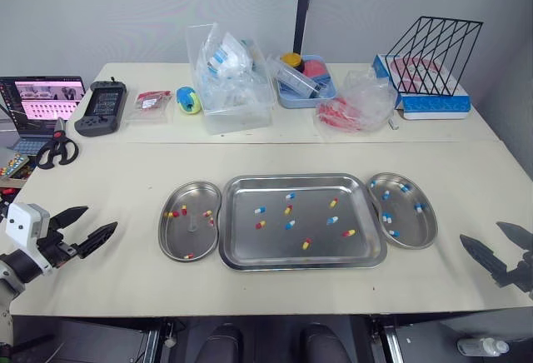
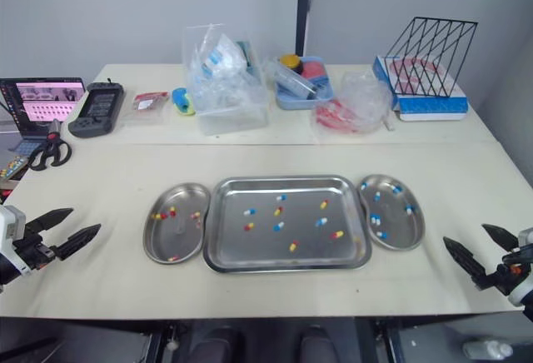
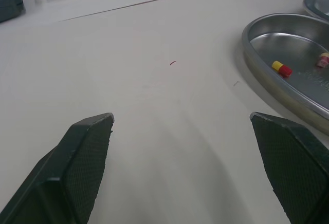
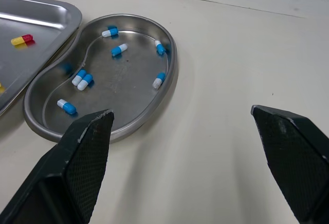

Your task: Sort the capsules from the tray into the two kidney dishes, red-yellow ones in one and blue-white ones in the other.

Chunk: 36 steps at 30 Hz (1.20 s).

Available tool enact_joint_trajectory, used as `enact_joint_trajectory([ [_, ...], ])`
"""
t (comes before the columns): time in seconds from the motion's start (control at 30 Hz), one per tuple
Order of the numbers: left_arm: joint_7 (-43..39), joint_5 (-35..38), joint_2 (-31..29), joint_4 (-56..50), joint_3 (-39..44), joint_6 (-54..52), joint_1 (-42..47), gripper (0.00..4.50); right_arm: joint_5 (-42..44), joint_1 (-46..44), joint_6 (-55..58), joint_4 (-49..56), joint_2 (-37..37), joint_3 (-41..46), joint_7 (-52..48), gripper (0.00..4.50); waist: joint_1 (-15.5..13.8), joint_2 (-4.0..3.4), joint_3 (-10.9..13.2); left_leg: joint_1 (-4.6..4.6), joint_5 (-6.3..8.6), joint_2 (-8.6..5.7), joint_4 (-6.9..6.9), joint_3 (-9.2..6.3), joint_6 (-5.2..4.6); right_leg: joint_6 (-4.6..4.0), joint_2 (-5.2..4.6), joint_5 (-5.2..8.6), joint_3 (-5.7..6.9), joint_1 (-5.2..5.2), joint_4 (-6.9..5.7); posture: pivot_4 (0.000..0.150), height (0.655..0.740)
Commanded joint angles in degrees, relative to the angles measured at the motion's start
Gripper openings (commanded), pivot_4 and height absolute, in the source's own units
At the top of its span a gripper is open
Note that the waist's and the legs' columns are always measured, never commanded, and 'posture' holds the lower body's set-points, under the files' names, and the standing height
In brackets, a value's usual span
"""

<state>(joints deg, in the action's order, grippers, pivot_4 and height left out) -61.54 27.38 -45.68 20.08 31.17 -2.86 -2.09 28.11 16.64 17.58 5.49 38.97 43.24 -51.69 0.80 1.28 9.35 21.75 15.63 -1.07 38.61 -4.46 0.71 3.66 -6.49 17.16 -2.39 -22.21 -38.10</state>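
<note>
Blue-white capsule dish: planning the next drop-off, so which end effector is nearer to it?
Right. The right end effector sits just off the blue-white dish; the left end effector is across the tray, beyond the red-yellow dish.

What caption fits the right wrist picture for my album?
Open right gripper hovers beside a kidney dish of blue-white capsules.

Rectangular steel tray [image 1: 250, 251] lies flat at the middle of the desk [image 1: 125, 180], with red-yellow capsules [image 1: 306, 244] and blue-white capsules [image 1: 290, 225] scattered singly over its floor. Close against its left edge sits the left kidney dish [image 1: 164, 234], holding a few red-yellow ones only. Close against the other edge, the right kidney dish [image 1: 430, 217] holds blue-white ones only.
</note>
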Motion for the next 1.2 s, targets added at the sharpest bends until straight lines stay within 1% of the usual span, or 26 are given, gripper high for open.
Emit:
enact_joint_trajectory([
  [0.03, -0.6, 1.4, -1.1, -0.1, 1.6, 0.4, 1.0, 4.50, 1.7, -0.5, 0.7, 2.0, 1.5, 0.3, 0.6, 4.48, 0.0, 0.00, 0.0, 0.00, 0.00, 0.00, 0.00, 0.00, 0.00, 0.00, 0.00, 0.00, 0.00, 0.00, 0.00, 0.150, 0.7275],
  [0.27, -1.0, 1.6, -0.7, -1.3, 1.1, -0.6, 1.4, 4.50, 2.6, -1.0, 2.4, 4.0, 1.9, -0.6, 0.9, 4.48, 0.0, 0.00, 0.0, 0.00, 0.00, 0.00, 0.00, 0.00, 0.00, 0.00, 0.00, 0.00, 0.00, 0.00, 0.00, 0.150, 0.7275],
  [0.4, -1.0, 2.9, -0.3, -5.9, 0.0, -3.1, 0.8, 4.50, 4.6, -2.6, 4.4, 7.9, 3.0, -2.0, 1.2, 4.48, 0.0, 0.00, 0.0, 0.01, 0.00, 0.01, 0.00, -0.02, 0.00, 0.00, 0.00, 0.00, 0.00, 0.00, -0.01, 0.150, 0.7275],
  [0.5, -1.2, 3.9, -0.1, -10.3, -1.6, -5.7, 0.8, 4.50, 6.5, -4.6, 7.5, 11.7, 4.6, -4.6, 1.0, 4.48, 0.0, -0.01, 0.0, 0.01, 0.00, 0.01, 0.02, -0.03, 0.00, 0.00, 0.00, 0.00, -0.01, 0.00, -0.02, 0.150, 0.7275],
  [0.7, -2.0, 6.0, 0.6, -19.1, -6.4, -10.4, 2.5, 4.50, 9.6, -11.7, 13.8, 18.3, 9.6, -14.2, -0.4, 4.48, 0.0, 0.00, 0.0, 0.06, 0.00, 0.01, 0.06, -0.05, 0.00, 0.00, 0.00, 0.00, 0.01, -0.02, -0.02, 0.150, 0.7275],
  [0.8, -3.6, 6.0, 0.5, -22.9, -10.3, -11.8, 3.7, 4.50, 10.3, -16.2, 16.0, 20.1, 11.5, -19.7, -1.2, 4.48, 0.0, 0.00, 0.0, 0.10, 0.00, 0.01, 0.06, -0.07, 0.00, 0.00, 0.01, 0.00, 0.06, -0.03, -0.01, 0.150, 0.7275],
  [0.9, -5.5, 6.1, 0.8, -28.6, -17.8, -15.1, 8.0, 4.50, 11.4, -21.8, 17.1, 21.7, 12.2, -26.3, -3.8, 4.48, -0.2, 0.00, 0.0, 0.16, 0.00, 0.00, 0.12, -0.07, 0.00, 0.00, 0.01, 0.00, 0.07, -0.04, 0.00, 0.150, 0.7275],
  [1.0, -5.2, 5.6, 2.6, -32.0, -24.3, -18.1, 12.3, 4.50, 10.5, -24.4, 16.5, 21.5, 11.5, -30.8, -5.9, 4.48, -0.3, 0.01, 0.0, 0.26, 0.00, -0.04, 0.20, -0.14, 0.01, 0.00, 0.02, -0.01, 0.10, -0.03, 0.00, 0.150, 0.7275],
  [1.13, -4.6, 2.8, 6.0, -32.1, -31.9, -19.7, 16.5, 4.50, 8.3, -25.6, 14.9, 20.5, 10.7, -35.3, -7.2, 4.48, 0.0, 0.01, 0.0, 0.28, 0.01, -0.06, 0.20, -0.11, -0.02, 0.01, 0.02, -0.01, 0.07, -0.06, 0.02, 0.150, 0.7275],
  [1.2, -4.8, 1.3, 6.7, -31.5, -35.0, -20.5, 18.1, 4.50, 7.6, -25.8, 14.4, 20.1, 10.3, -36.4, -7.3, 4.48, 0.0, 0.02, 0.0, 0.29, 0.01, -0.05, 0.19, -0.12, -0.02, 0.01, 0.05, -0.01, 0.08, -0.08, 0.02, 0.150, 0.7275],
])
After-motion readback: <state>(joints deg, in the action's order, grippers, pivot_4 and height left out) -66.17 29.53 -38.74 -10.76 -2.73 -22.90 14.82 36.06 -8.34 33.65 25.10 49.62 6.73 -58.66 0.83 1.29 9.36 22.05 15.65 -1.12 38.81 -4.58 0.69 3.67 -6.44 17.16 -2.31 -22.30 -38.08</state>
